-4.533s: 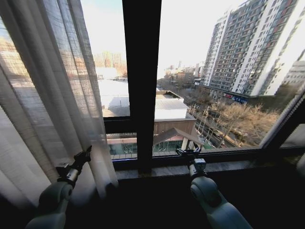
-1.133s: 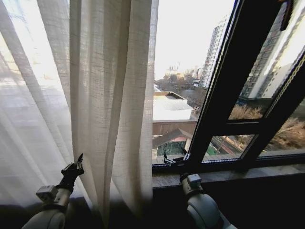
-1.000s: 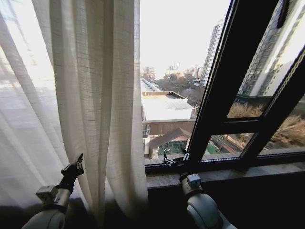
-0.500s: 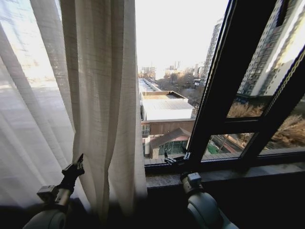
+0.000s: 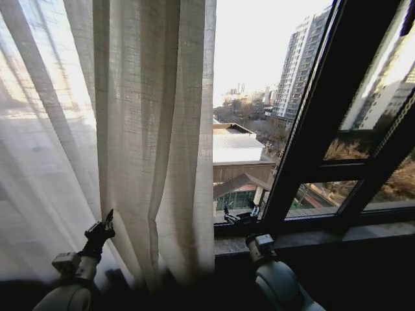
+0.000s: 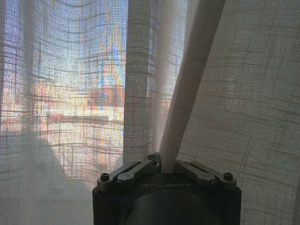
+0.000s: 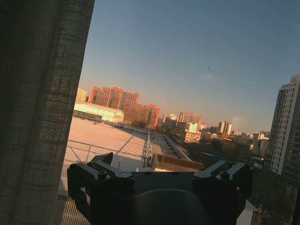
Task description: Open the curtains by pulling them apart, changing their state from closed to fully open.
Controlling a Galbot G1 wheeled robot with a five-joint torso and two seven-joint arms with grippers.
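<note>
Head view: the curtain (image 5: pixel 149 129) hangs bunched on our left half of the window; glass to the right is bare. Left gripper (image 5: pixel 104 223) sits low at its hem folds. Right gripper (image 5: pixel 238 217) hovers by the sill (image 5: pixel 324 236), apart from any fabric.

Left wrist view: left gripper (image 6: pixel 167 165) is pinched narrow on one pleat.

Right wrist view: right gripper (image 7: pixel 157 171) looks spread, holding nothing.

We judge the left panel mid-pull; next calls for dragging further left.
</note>
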